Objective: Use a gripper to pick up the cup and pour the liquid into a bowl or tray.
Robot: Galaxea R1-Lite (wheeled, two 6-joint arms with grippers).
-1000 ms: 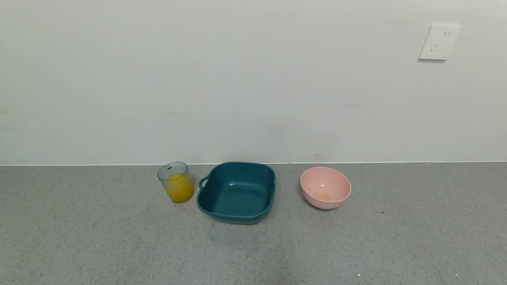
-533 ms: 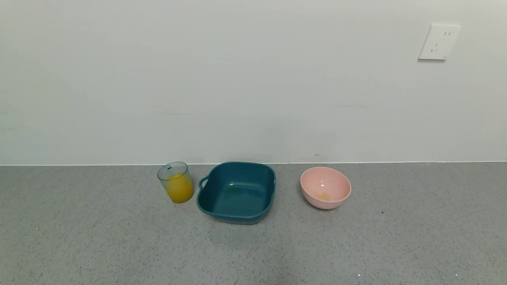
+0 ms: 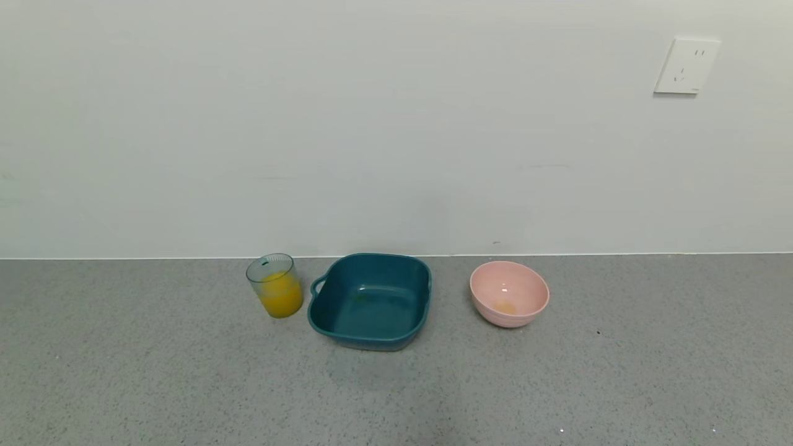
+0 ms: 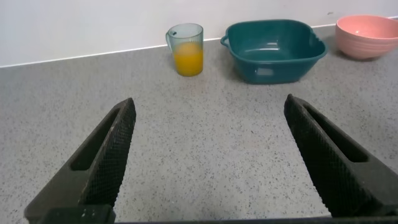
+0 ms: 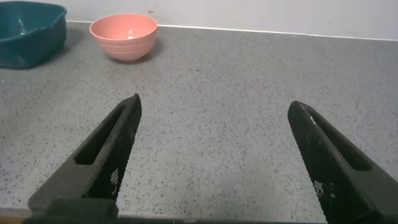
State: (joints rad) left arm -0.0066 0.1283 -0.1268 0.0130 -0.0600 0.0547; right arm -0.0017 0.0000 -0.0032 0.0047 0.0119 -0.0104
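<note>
Head view: cup (image 3: 275,285) with orange liquid (image 3: 281,300) stands upright on grey counter (image 3: 124,371), just left of teal tray (image 3: 370,301); pink bowl (image 3: 508,293) right of tray.
Left wrist view: left gripper (image 4: 208,155) spread wide, grasping nothing, well apart from cup.
Right wrist view: right gripper (image 5: 214,155) spread wide, grasping nothing, well apart from pink bowl.

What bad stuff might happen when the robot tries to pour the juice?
1. The cup stands right beside the tray's handle, so the open left claw might bump the tray while closing in.
2. The cup is over half full of juice, so a quick tilt may splash the counter.
3. The pink bowl sits nearby; juice could land in the wrong dish.
</note>
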